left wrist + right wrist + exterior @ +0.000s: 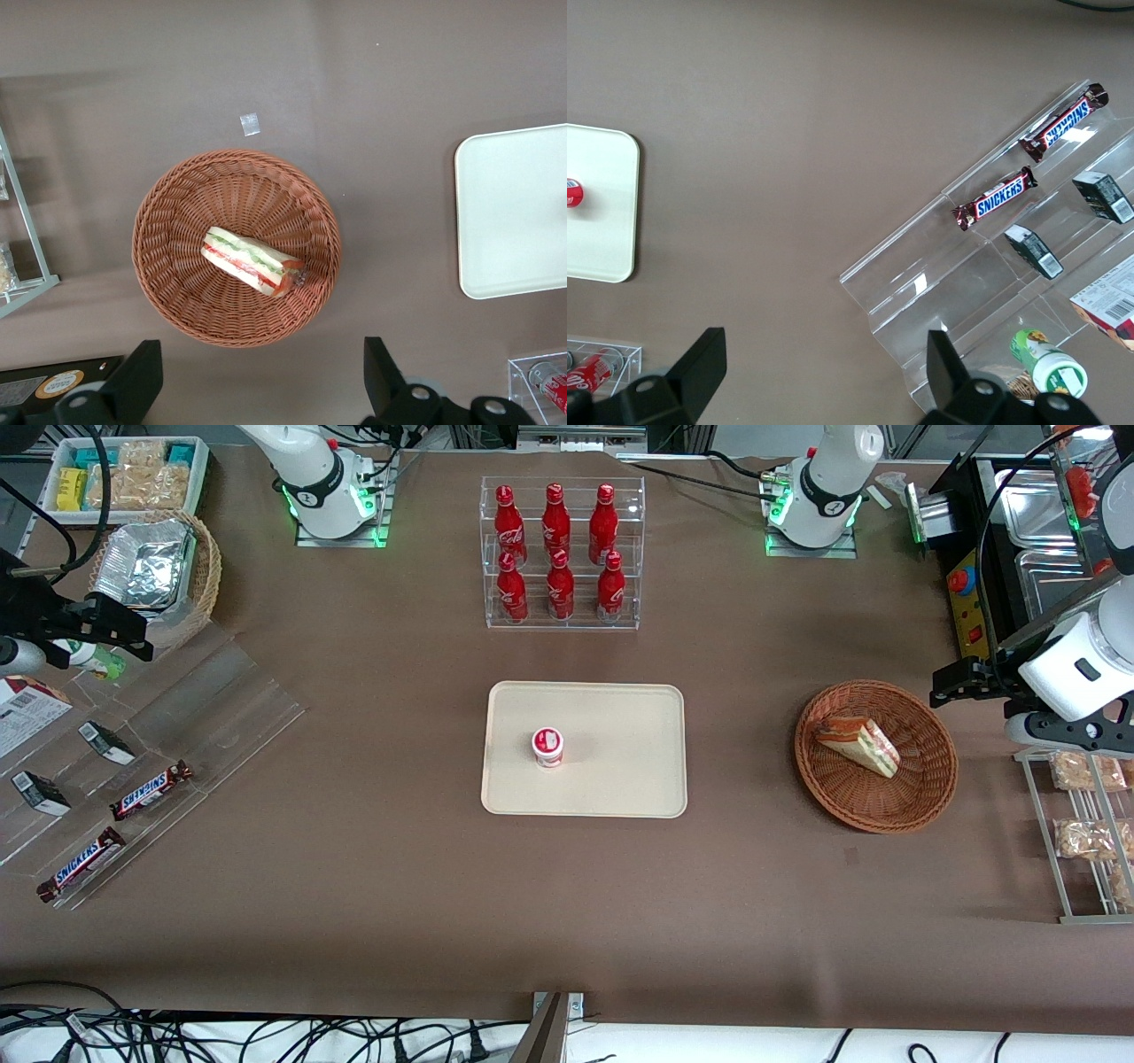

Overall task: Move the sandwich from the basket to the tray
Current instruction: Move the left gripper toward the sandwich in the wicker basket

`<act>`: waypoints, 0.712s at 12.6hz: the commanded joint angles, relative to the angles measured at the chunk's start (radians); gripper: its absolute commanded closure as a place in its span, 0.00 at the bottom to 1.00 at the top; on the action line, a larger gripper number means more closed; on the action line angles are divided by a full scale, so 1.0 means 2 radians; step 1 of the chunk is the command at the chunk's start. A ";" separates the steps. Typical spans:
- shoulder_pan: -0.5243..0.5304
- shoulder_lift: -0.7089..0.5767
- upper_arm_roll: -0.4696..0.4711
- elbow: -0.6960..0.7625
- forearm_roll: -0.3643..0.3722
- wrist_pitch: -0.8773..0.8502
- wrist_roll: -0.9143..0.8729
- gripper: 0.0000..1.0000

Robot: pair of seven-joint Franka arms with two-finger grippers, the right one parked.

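Sandwich point(858, 744), wrapped wedge, lying on its side inside reddish-brown wicker basket point(921, 797) toward working arm's end of table. Gripper point(261, 381) high above basket, fingers spread wide, empty. Cream tray point(620, 788) at table centre, well apart from basket, bearing small red-and-white cup point(547, 746).

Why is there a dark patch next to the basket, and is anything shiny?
In the left wrist view, the basket holding the sandwich casts a soft shadow on the table; the open gripper hangs above it. In the front view, the foil glares, and green lights glow at the arm bases.
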 commanded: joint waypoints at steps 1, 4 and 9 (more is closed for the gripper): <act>0.000 -0.004 0.002 0.005 0.007 -0.014 0.006 0.00; 0.007 -0.001 0.003 0.000 0.008 -0.012 -0.006 0.00; 0.020 -0.001 0.002 -0.062 0.026 0.028 -0.128 0.00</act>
